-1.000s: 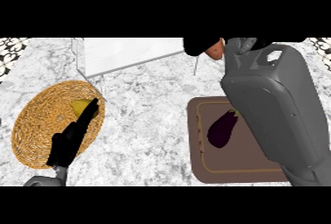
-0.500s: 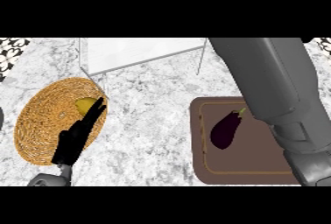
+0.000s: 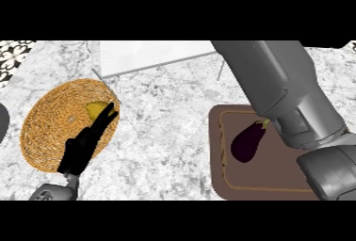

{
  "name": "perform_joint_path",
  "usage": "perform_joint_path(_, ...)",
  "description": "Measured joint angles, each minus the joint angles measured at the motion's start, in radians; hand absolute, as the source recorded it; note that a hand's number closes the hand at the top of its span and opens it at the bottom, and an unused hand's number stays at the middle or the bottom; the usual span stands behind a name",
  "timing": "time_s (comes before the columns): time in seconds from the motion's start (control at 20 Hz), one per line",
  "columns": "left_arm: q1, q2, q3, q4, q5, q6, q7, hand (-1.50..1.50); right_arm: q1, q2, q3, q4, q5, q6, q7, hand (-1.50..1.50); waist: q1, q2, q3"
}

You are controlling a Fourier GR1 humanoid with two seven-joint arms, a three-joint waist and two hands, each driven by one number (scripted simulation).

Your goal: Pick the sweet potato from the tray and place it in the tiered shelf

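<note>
One counter (image 3: 167, 141) of pale marbled stone carries everything. On it lies one brown tray (image 3: 221, 186), and in that tray one dark purple eggplant (image 3: 247, 141). There is one round woven basket (image 3: 49, 127), and in it one yellowish thing (image 3: 94, 109), partly hidden, so its kind cannot be told. One white shelf (image 3: 146, 54) shows at the far edge of the counter. Two grey forearms are in view: the left forearm (image 3: 52, 192) at the lower edge and the right forearm (image 3: 285, 89) reaching up out of view. One hand shows, the black left hand (image 3: 84, 146) with straight fingers (image 3: 104, 117) over the basket. No sweet potato can be counted.
</note>
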Motion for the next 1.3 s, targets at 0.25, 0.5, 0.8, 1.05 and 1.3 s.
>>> perform_joint_path(0.25,0.0,-0.013,-0.012,-0.01,-0.014,0.008,0.011,0.0,-0.036,0.027,-0.04,0.131,-0.019,-0.027,-0.047,1.5,0.014,0.006,0.0)
perform_joint_path(0.5,-0.004,-0.017,-0.016,-0.014,-0.022,0.011,0.012,0.0,-0.027,0.074,-0.231,0.136,-0.211,-0.079,-0.081,-1.5,0.021,0.014,0.002)
perform_joint_path(0.8,-0.012,-0.018,-0.021,-0.019,-0.025,0.005,0.026,0.0,-0.011,0.103,-0.411,0.132,-0.394,-0.169,-0.191,-1.5,0.031,0.019,0.001)
perform_joint_path(1.05,-0.007,-0.015,-0.015,-0.021,-0.022,0.0,0.029,0.0,-0.014,0.096,-0.489,0.123,-0.458,-0.295,-0.306,-1.5,0.026,0.015,0.0)
perform_joint_path(1.3,0.01,-0.013,-0.007,-0.023,-0.022,0.005,0.03,0.0,-0.009,0.053,-0.547,0.102,-0.481,-0.453,-0.394,-1.5,0.006,0.006,0.0)
